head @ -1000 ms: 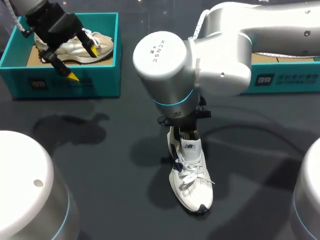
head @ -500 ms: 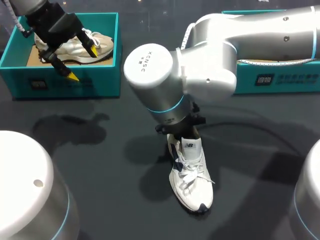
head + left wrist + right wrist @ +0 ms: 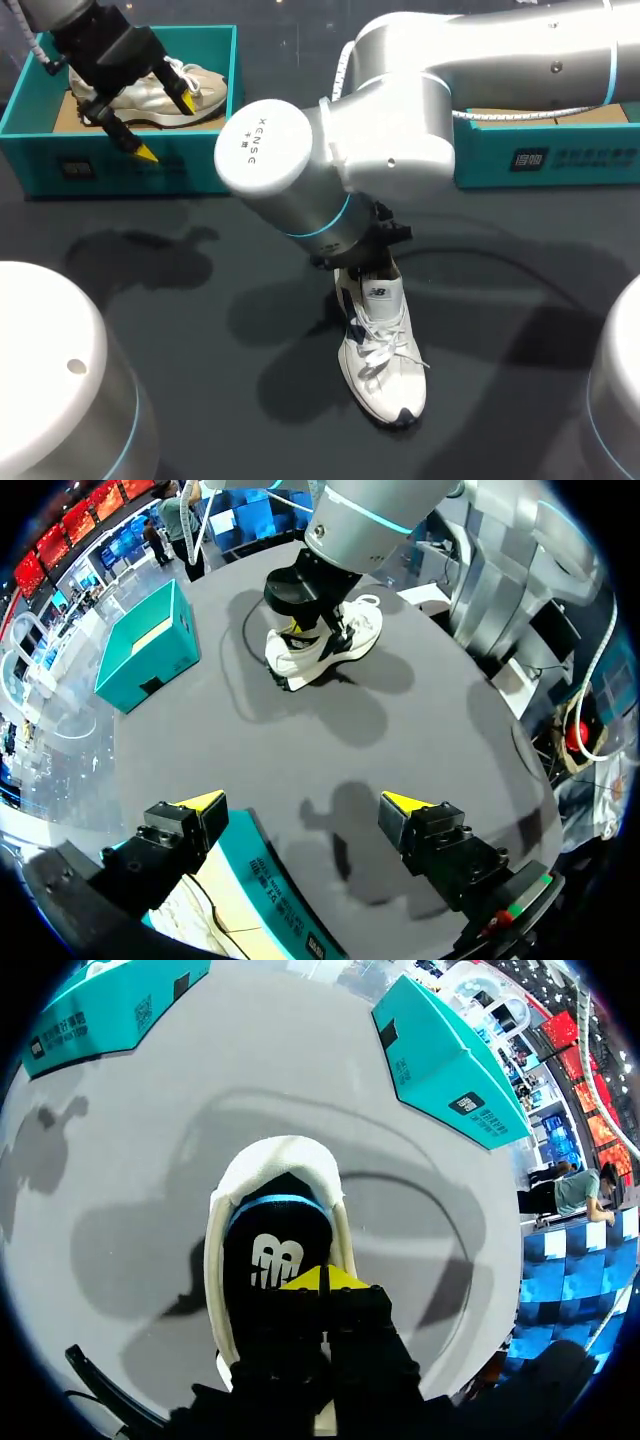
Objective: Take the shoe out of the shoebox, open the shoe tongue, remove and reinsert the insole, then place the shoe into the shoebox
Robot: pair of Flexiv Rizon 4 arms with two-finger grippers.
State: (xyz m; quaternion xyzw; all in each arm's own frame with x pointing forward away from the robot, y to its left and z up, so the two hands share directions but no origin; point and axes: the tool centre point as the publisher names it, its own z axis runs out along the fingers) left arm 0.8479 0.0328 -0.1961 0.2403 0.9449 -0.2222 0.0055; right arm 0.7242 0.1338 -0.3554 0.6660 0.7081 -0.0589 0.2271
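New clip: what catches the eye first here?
The big silver right arm stretched to mid-table, its jaws shut together at the opening of the white sneaker standing there. Far left, the left arm holds its jaws open over a teal shoebox with a beige shoe inside.

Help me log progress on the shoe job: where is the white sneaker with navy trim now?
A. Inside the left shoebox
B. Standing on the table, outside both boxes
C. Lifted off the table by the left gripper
B: the white sneaker stands on its sole on the dark table, clear of both teal boxes, with the right gripper over its heel opening.
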